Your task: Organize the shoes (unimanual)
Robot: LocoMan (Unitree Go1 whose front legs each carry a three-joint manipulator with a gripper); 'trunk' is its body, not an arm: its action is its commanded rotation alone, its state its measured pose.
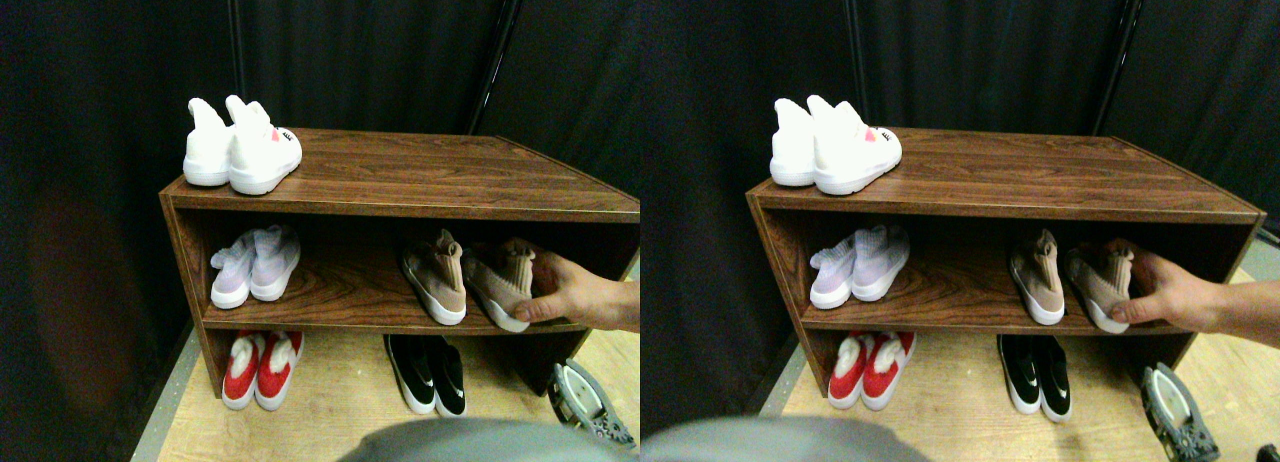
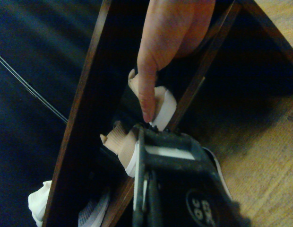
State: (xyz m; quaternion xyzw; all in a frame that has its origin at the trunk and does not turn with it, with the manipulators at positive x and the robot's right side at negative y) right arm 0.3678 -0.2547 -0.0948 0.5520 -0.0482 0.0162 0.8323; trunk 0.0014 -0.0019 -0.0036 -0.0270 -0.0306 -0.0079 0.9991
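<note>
Two tan knit high-ankle shoes with white soles sit on the middle shelf, right of frame centre: the left tan shoe (image 1: 436, 279) stands upright, while the right tan shoe (image 1: 500, 284) tilts, gripped at its heel. Below, at lower centre, a pair of black slip-ons (image 1: 428, 374) with white soles stands side by side on the floor.

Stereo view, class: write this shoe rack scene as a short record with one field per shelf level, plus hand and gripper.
top: white pair at the rack's left end
middle shelf: pale pair left; tan pair right
floor: red pair left; black pair right
hand: person's hand grips the right tan shoe
gripper: right gripper in the air in front of the rack, apart from the shoes
</note>
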